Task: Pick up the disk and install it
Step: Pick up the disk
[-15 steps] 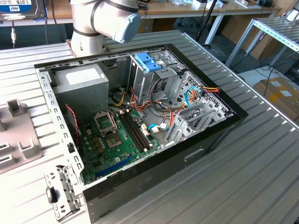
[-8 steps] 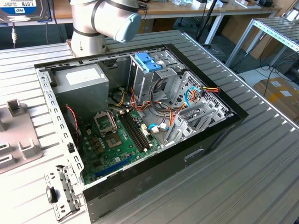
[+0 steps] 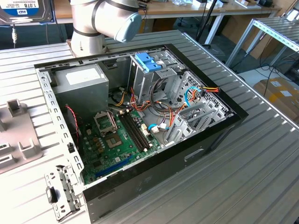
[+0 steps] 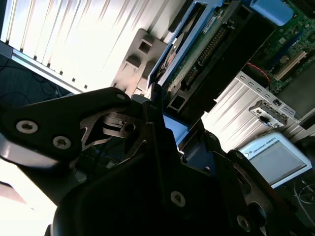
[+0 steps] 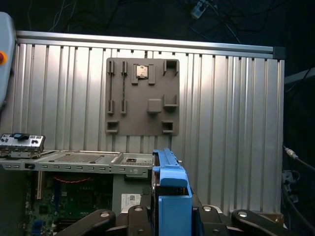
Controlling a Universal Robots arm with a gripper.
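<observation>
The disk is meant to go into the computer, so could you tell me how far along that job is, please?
Done: the pickup, it seems. In the first wrist view the disk sits between the gripper's jaws, clear of the grey tray. In hand: the disk, held in the air near the open computer case. Left: the install; the disk is not yet seated in the case.

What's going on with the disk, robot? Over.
Jaws shut on the disk. Disk held aloft, outside the computer case, not installed. No blocker seen.
</observation>
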